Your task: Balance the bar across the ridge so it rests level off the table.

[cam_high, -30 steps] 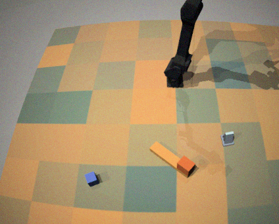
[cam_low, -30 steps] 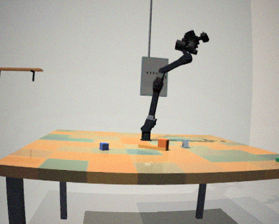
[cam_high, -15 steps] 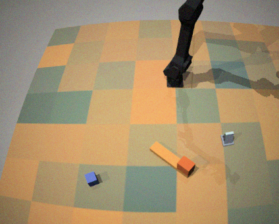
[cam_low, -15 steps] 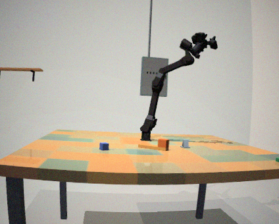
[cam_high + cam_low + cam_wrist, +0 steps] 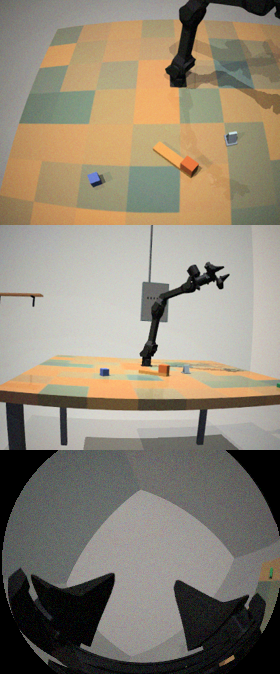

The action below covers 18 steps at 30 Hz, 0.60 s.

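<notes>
The orange bar (image 5: 168, 153) (image 5: 148, 372) lies flat on the table, with a red-orange block (image 5: 189, 165) (image 5: 164, 370) on its near right end. The ridge, a small light grey upright piece on a flat base (image 5: 232, 137) (image 5: 186, 369), stands to the right of the bar, apart from it. A small blue cube (image 5: 94, 179) (image 5: 104, 372) sits on the table to the left of the bar. My gripper (image 5: 226, 272) (image 5: 145, 581) is open and empty, raised high above the table and pointing off to the right; its fingers are out of view in the top view.
The arm's base (image 5: 178, 81) (image 5: 146, 361) stands behind the bar and ridge. A small green object (image 5: 278, 385) (image 5: 271, 572) is at the table's right side. A wall shelf (image 5: 20, 294) and a grey wall box (image 5: 148, 312) are in the background.
</notes>
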Available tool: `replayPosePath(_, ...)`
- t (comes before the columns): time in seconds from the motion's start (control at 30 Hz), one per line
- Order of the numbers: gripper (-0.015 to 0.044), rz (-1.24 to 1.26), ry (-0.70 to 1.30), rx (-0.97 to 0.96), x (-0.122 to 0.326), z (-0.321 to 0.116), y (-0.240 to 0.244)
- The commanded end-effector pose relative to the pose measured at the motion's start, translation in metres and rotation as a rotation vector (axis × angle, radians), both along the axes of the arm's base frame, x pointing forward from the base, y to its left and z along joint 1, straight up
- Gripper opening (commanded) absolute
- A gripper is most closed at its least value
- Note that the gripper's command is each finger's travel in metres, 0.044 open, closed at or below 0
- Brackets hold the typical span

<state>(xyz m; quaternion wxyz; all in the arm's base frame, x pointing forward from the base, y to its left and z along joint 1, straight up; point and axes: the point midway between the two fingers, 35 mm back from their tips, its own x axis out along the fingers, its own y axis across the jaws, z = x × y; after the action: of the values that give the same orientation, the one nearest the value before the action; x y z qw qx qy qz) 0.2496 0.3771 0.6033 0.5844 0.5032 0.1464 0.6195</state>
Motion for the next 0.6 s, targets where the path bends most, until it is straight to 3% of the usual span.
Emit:
replayPosePath(0.0, 0.0315, -0.063, 0.147, -0.071, 0.039, -0.031, -0.005)
replayPosePath(0.57, 0.0315, -0.398, 0.848, -0.267, 0.168, -0.181, -0.084)
